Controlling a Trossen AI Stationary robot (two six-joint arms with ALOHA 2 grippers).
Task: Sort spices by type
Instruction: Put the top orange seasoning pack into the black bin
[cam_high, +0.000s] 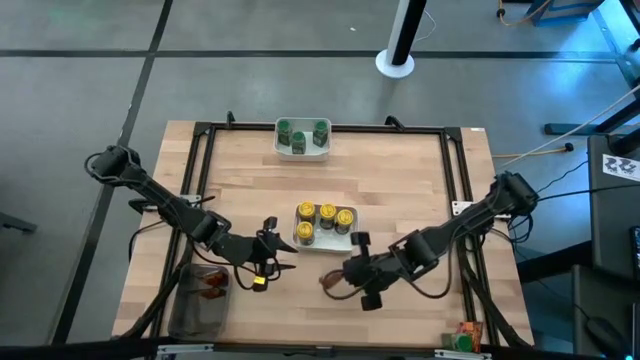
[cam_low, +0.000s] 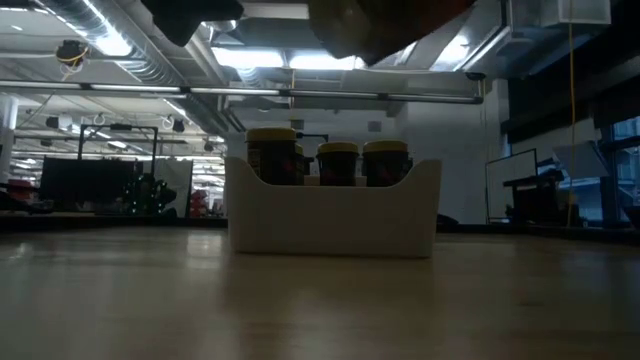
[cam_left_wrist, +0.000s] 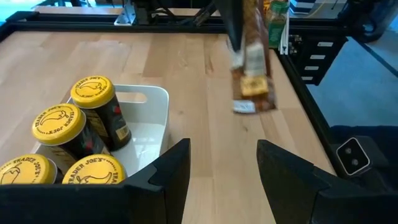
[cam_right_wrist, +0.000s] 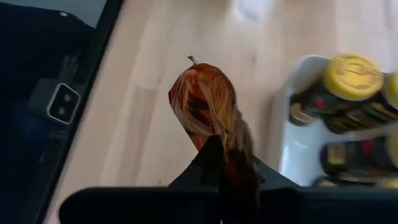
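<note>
The right hand (cam_high: 343, 276), pinched shut, dangles a light, floppy packet (cam_right_wrist: 205, 106) by one edge above the tabletop (cam_high: 400, 190), just near of the yellow-capped jars (cam_high: 325, 222). The left hand (cam_high: 268, 262) hovers half-open, empty.

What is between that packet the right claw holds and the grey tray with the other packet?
The left gripper hangs open between them. The right gripper grips the packet beside it; the tray lies past it, at the table's left front corner.
</note>
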